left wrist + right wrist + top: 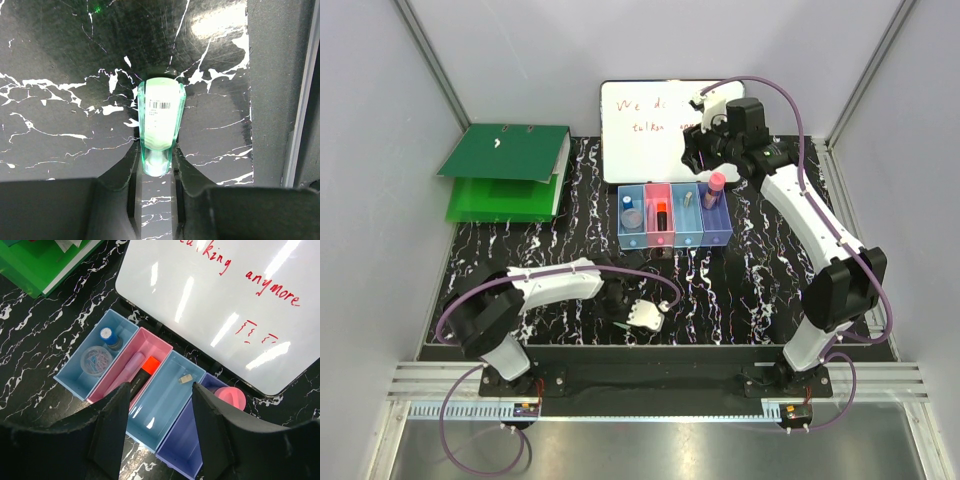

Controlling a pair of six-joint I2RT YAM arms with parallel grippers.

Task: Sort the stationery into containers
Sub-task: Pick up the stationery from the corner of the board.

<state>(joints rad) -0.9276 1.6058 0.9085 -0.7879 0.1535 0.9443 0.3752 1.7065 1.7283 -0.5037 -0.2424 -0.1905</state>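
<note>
While the bins (689, 240) sit far back on the table (760, 290) under the right gripper (160, 415), jaws spread and empty, the left gripper (156, 165) up front clamps the green clip-like piece (161, 122) by its narrow end. Lift gently now, or it may pivot!

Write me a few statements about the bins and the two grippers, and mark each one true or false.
1. The left gripper is shut on the green clip-like piece. True.
2. The right gripper holds the pink-capped tube. False: it hangs open and empty, and the tube is in the purple-blue bin.
3. The lilac stick and the orange-red piece lie together in the pink bin. True.
4. The small grey-white block lies in the pink bin. False: it lies in the light blue bin beside the purple-blue one.
</note>
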